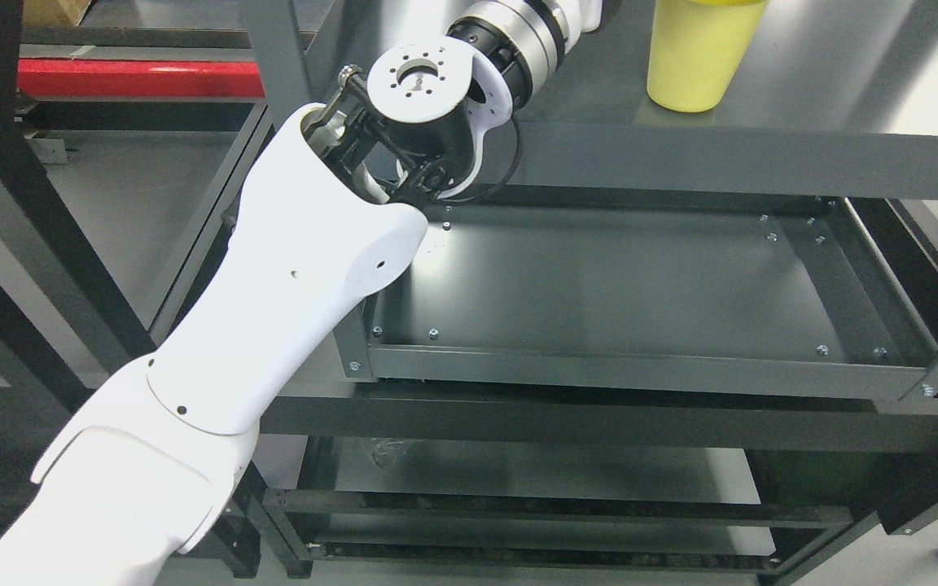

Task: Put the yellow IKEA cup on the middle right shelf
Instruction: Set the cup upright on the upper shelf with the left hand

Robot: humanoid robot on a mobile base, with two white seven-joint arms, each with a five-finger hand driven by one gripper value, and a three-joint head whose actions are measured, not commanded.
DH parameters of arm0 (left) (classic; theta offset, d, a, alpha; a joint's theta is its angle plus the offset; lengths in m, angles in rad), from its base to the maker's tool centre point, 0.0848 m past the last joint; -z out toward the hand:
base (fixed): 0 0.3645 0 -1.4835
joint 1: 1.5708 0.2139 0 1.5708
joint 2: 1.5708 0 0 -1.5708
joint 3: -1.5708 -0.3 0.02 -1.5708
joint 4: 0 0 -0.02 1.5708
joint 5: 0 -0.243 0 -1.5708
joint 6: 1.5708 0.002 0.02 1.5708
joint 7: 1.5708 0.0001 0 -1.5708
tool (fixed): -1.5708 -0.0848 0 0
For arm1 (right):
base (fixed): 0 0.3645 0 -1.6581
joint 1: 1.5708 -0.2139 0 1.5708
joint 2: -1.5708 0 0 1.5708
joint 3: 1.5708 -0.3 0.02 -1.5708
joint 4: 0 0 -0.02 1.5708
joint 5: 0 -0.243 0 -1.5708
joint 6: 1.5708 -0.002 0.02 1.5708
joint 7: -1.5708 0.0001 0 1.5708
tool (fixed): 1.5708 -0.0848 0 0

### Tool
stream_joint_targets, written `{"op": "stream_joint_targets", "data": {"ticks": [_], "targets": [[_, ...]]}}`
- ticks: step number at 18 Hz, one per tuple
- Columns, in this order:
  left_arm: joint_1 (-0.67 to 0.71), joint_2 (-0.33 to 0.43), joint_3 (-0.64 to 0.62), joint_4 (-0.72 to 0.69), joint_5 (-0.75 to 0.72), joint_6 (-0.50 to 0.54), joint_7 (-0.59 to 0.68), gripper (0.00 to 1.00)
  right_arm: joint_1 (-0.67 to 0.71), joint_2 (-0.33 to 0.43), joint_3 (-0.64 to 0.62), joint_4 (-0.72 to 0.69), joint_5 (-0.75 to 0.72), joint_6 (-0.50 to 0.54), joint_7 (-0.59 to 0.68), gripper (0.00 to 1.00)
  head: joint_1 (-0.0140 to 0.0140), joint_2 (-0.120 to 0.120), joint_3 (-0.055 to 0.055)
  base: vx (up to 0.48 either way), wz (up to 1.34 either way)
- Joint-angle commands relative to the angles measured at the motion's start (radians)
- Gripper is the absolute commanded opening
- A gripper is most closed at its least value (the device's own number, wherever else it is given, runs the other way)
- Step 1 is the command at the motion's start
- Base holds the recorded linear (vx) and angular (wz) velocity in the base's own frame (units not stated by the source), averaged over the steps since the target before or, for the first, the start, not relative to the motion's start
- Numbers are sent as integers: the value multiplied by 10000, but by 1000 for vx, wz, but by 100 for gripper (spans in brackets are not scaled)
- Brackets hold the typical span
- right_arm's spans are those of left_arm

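A yellow cup [697, 57] stands upright on a grey shelf surface [827, 73] at the top right of the head view; its rim is cut off by the picture's top edge. My left arm [273, 309] rises from the lower left, bends at the elbow joint [424, 81] and runs toward the top edge, left of the cup. Its hand is beyond the top edge and hidden. Below that surface lies a dark shelf tray [615, 293] with a raised rim, holding nothing.
Grey shelf posts [282, 49] stand behind my arm. A red bar [135, 79] runs across the top left. A black cable [510, 163] loops off the elbow over the shelf's front lip. Lower shelf rails [550, 521] cross the bottom of the picture.
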Motion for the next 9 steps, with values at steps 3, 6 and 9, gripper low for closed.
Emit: {"op": "stream_joint_targets", "data": {"ticks": [3, 6, 9], "targets": [[-25, 175, 1098, -821, -237, -18, -1617, 94, 138, -175, 169, 0, -245, 7, -7, 99, 0, 0, 0, 0, 0], [-25, 175, 1207, -1067, -130, 12, -2415, 93, 138, -175, 169, 0, -245, 7, -7, 99, 0, 0, 0, 0, 0], [-40, 175, 1085, -1037, 817, 73, -2832, 93, 138, -175, 169, 0, -245, 7, -7, 99, 0, 0, 0, 0, 0]]}}
